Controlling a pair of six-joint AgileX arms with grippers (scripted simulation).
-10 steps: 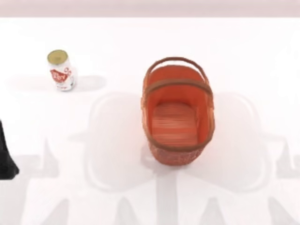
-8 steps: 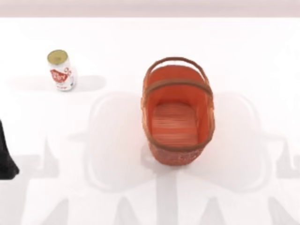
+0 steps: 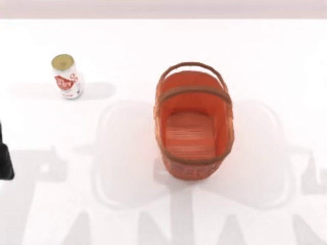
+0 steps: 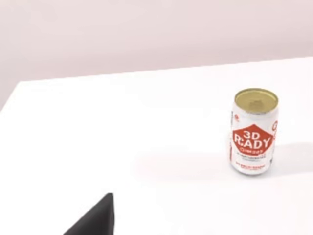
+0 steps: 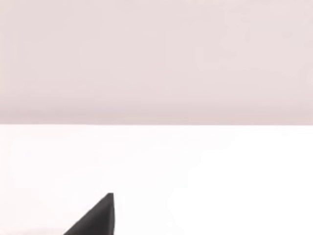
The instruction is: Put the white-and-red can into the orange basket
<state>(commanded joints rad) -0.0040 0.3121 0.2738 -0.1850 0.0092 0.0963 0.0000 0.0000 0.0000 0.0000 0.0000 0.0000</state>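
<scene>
The white-and-red can [image 3: 66, 76] stands upright at the far left of the table, gold top up. In the left wrist view the can [image 4: 253, 132] is ahead of my left gripper and well apart from it. Only one dark fingertip [image 4: 100, 220] of that gripper shows, with bare table beside its inner face, so it is open and holds nothing. The orange basket [image 3: 225, 130] sits at the table's middle, handle across its far half, nothing inside. My left arm [image 3: 4, 161] shows at the left edge. The right gripper's one fingertip [image 5: 98, 218] likewise has nothing beside it.
The white table top [image 3: 117, 153] carries only soft shadows of the arms. Its far edge meets a pale wall [image 5: 156, 58]. The right arm is outside the top view.
The dark part of my left arm at the top view's left edge has shifted a little farther up and outward. Can and basket have not moved.
</scene>
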